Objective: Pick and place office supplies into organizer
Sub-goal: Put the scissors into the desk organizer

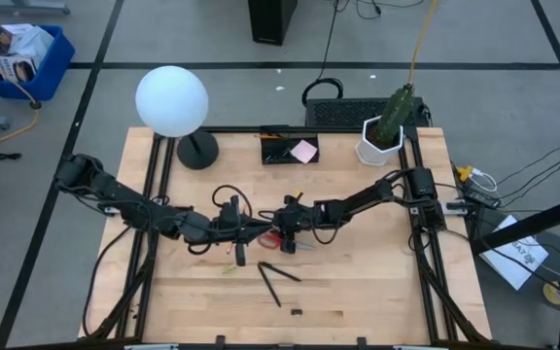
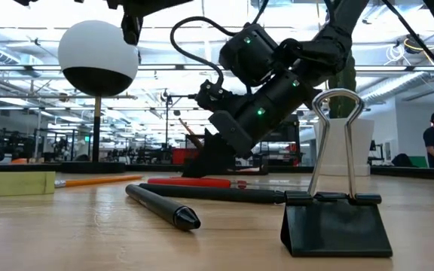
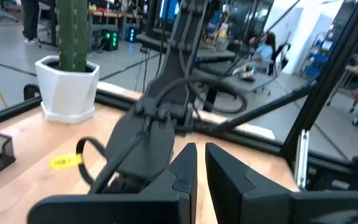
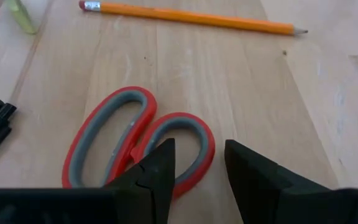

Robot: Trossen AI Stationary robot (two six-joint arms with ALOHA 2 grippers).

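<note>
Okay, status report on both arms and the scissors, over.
Right gripper open, low over the scissors, not gripping. Left gripper shut, empty, mid-table. Organizer at the table's back edge. Pencil beside the scissors, clear.

From above, the scissors [image 1: 282, 238] sit under the right gripper [image 1: 285, 222] and the red handles and grey blades show. In the right wrist view the scissors' blades are cut off by the picture's lower edge, behind the fingers [image 4: 157, 168]. The organizer [image 1: 288, 150] is too small to tell its compartments apart — a pink pad [image 1: 304, 151] shows in it, the dark contents beside it unclear. A tiny dark thing [image 1: 297, 312] near the table's front edge cannot be made out from above. The left wrist view is blurred — the organizer is cropped there.
</note>
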